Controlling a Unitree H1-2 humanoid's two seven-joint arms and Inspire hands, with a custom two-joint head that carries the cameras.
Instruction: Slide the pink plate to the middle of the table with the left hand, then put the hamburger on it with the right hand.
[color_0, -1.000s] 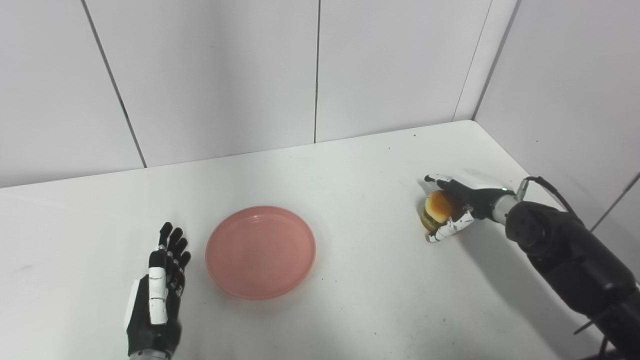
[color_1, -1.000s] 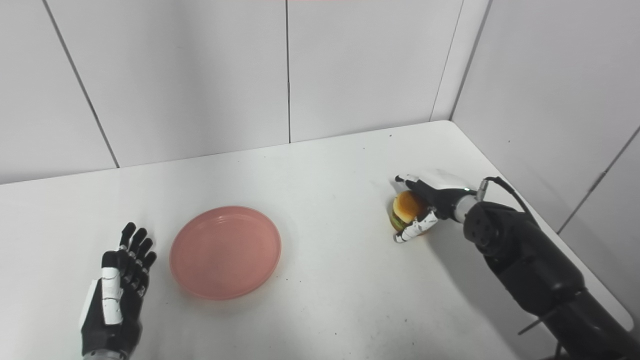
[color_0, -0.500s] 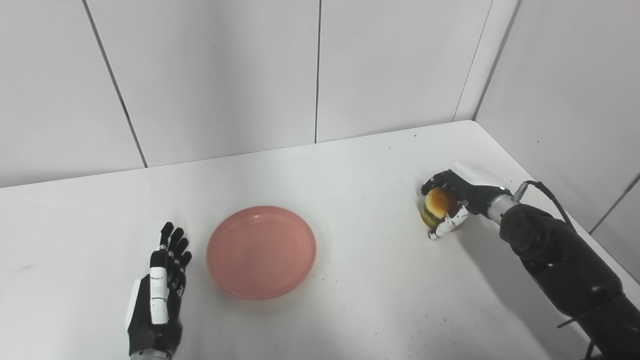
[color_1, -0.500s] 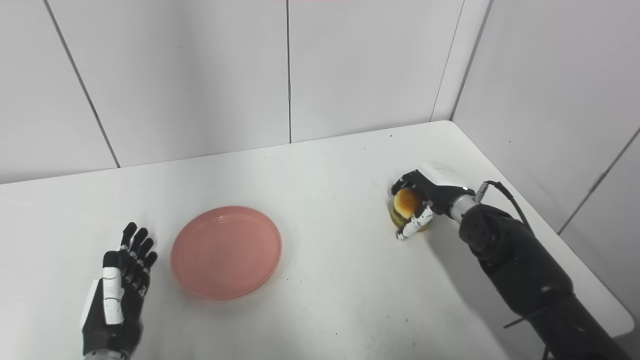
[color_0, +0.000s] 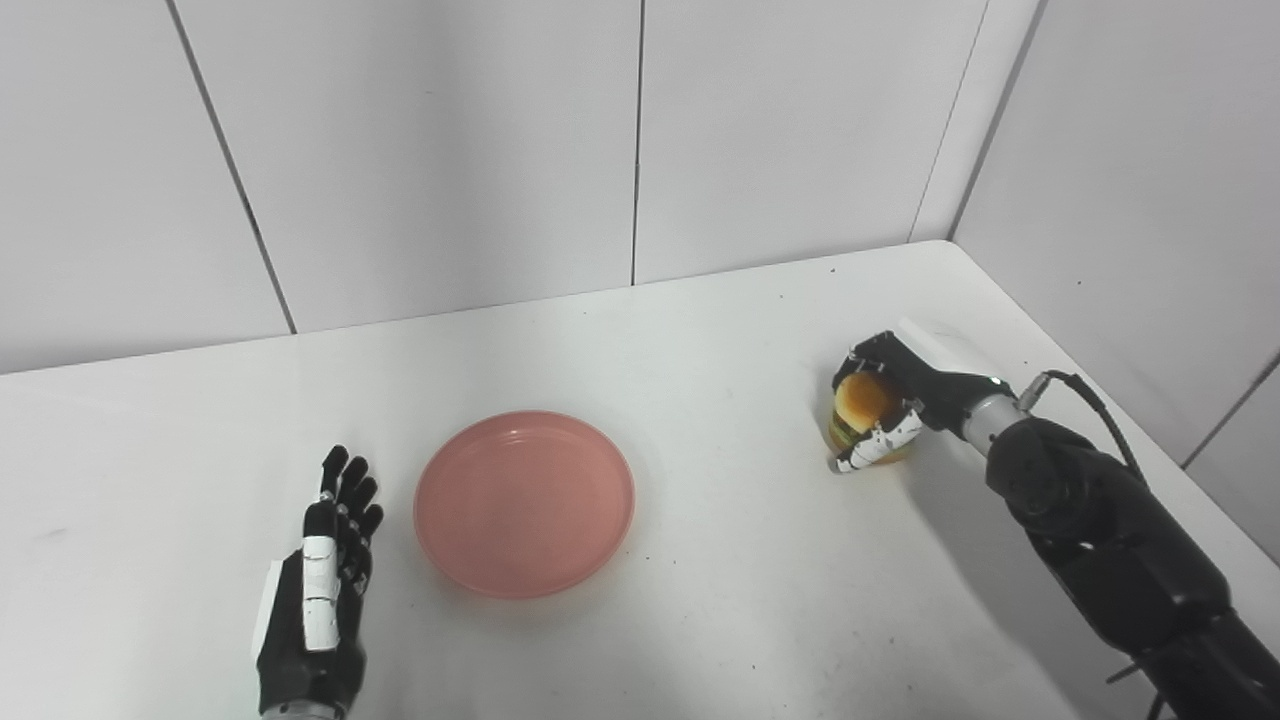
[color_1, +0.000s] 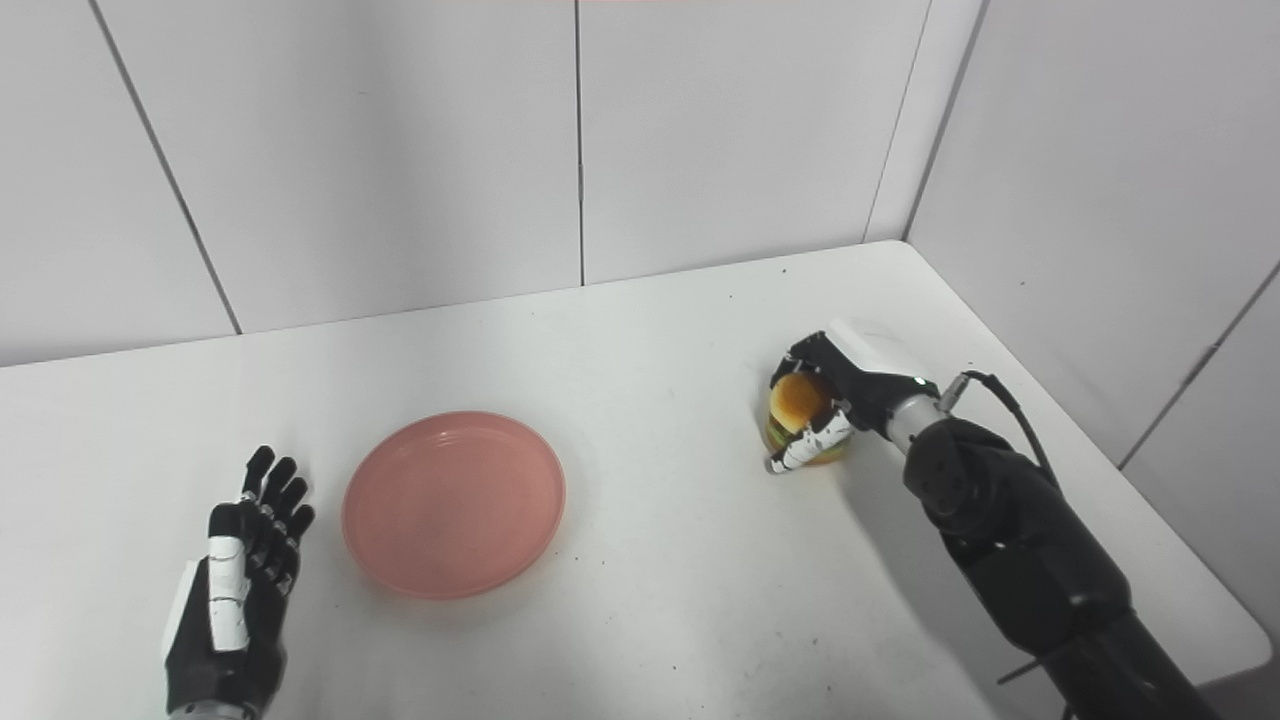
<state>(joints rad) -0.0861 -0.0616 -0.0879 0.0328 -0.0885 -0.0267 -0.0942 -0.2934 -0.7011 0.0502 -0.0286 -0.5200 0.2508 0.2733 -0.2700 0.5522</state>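
The pink plate (color_0: 524, 503) lies flat near the middle of the white table (color_0: 700, 330), with nothing on it. My left hand (color_0: 318, 590) rests just left of the plate, fingers straight and apart, holding nothing and not touching the plate. At the right side, my right hand (color_0: 895, 400) is wrapped around the small hamburger (color_0: 860, 408), fingers over its top and thumb under its front. The hamburger sits low over the table; whether it touches the surface is unclear.
White wall panels stand close behind the table and along its right side. The table's right edge (color_1: 1180, 560) runs close beside my right forearm (color_1: 1010, 540).
My right hand's fingers curled down over the hamburger and closed on it, and hand and hamburger shifted slightly left. The left hand and the plate stayed put.
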